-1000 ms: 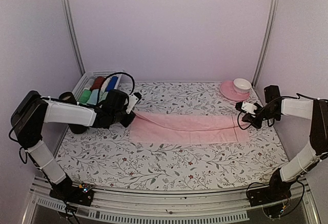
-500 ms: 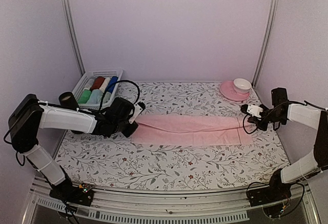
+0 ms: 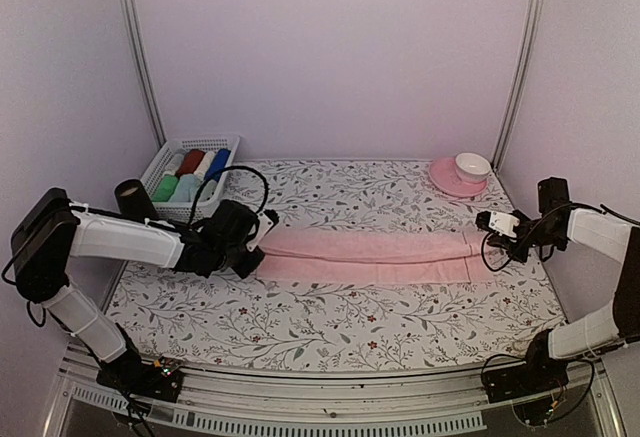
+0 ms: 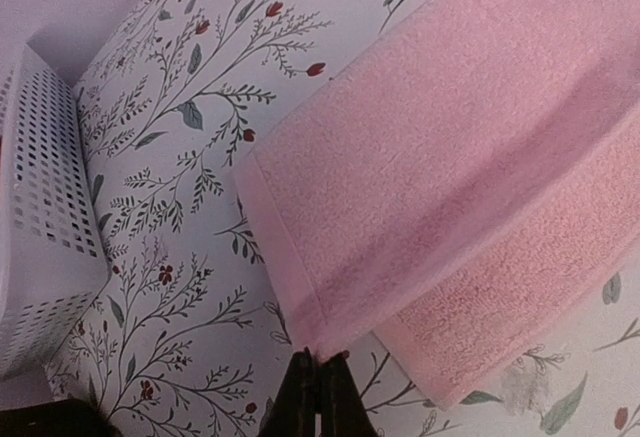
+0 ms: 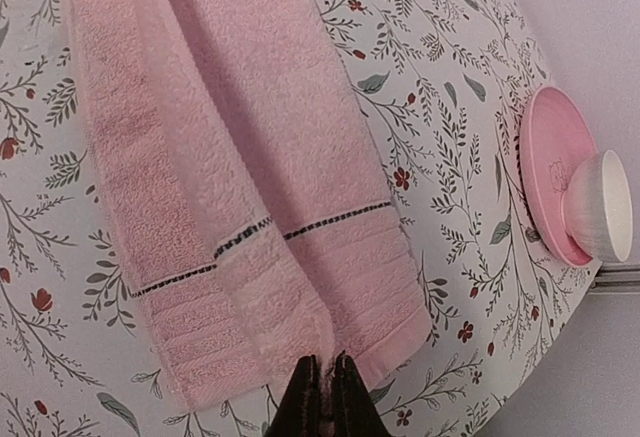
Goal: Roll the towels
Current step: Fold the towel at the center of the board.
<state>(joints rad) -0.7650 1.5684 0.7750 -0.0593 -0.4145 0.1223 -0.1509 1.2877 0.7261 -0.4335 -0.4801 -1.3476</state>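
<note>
Pink towel [image 3: 370,255] lies stretched across the floral table [image 3: 330,327], folded into a long strip. Left gripper [image 4: 320,362] is pinched tight on its left-end corner. The right gripper [image 5: 323,362] is clamped on the other end, just past the stitched band [image 5: 270,237] — both are raised a little above the table. To roll it well, I reckon one end wants holding flat and taut while the other turns over evenly — edges aligned, no skew.

Pale lilac walls [image 3: 330,57] enclose a floral-print table [image 3: 330,327] (white, with leafy sprigs and small red flowers), with metal uprights [image 3: 138,57] at its back corners, softly lit.
</note>
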